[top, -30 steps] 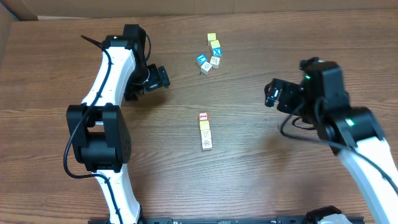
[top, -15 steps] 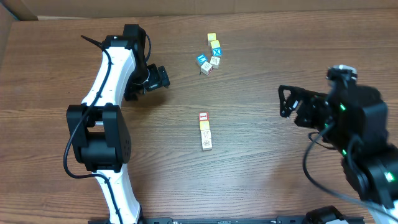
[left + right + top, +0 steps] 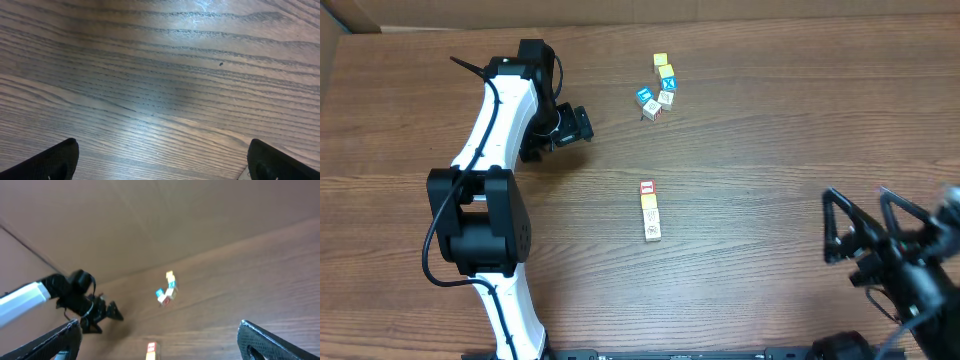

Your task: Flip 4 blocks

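Blocks (image 3: 650, 215), 4 of them, lie in a short row, touching end to end, near the middle of the wooden table (image 3: 750, 120). The red-and-white-faced block (image 3: 646, 188) is at the far end, with paler ones nearer. A loose cluster of yellow- and blue-faced cubes (image 3: 661, 86) sits well apart from the row, toward the far edge. The left gripper (image 3: 585, 125) hangs close over bare wood to the left of that cluster, its jaws spread wide and empty. The right gripper (image 3: 858, 205) is up off the table at the near right, well away from the row. Its fingers are also wide apart and hold nothing.
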You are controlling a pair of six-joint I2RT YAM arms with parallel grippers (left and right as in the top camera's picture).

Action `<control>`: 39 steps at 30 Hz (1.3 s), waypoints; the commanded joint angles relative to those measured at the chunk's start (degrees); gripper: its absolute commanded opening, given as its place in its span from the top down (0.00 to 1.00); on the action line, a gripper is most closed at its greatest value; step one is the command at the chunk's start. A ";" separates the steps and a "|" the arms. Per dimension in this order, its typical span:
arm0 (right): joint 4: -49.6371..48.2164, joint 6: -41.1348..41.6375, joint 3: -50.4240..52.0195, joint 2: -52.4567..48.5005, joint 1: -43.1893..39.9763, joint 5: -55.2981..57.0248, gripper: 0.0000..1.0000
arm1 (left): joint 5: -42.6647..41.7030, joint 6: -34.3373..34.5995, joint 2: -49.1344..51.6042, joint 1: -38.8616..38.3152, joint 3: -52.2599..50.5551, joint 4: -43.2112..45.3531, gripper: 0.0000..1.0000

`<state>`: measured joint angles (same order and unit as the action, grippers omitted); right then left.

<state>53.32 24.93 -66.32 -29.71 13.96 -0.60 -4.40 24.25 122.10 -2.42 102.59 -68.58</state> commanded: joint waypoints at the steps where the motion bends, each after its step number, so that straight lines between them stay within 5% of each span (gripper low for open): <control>1: -0.13 -1.92 1.97 3.98 -2.38 1.16 0.00 | 0.37 0.37 0.37 -0.13 1.18 0.02 0.00; 16: -17.97 -7.41 26.32 25.70 -5.90 1.84 0.00 | 0.37 0.37 0.37 -0.15 1.18 0.02 0.00; 31: -83.43 -16.92 55.19 29.49 -9.22 -6.64 0.00 | 0.37 0.37 0.37 -0.17 1.18 0.04 0.00; 39: -84.85 -19.43 61.90 29.51 -11.19 -9.79 0.00 | 0.37 0.37 0.37 -0.17 1.18 0.04 0.00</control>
<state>-31.97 7.38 -6.37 -0.73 3.25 -8.58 -4.40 24.25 122.10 -2.42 102.59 -68.58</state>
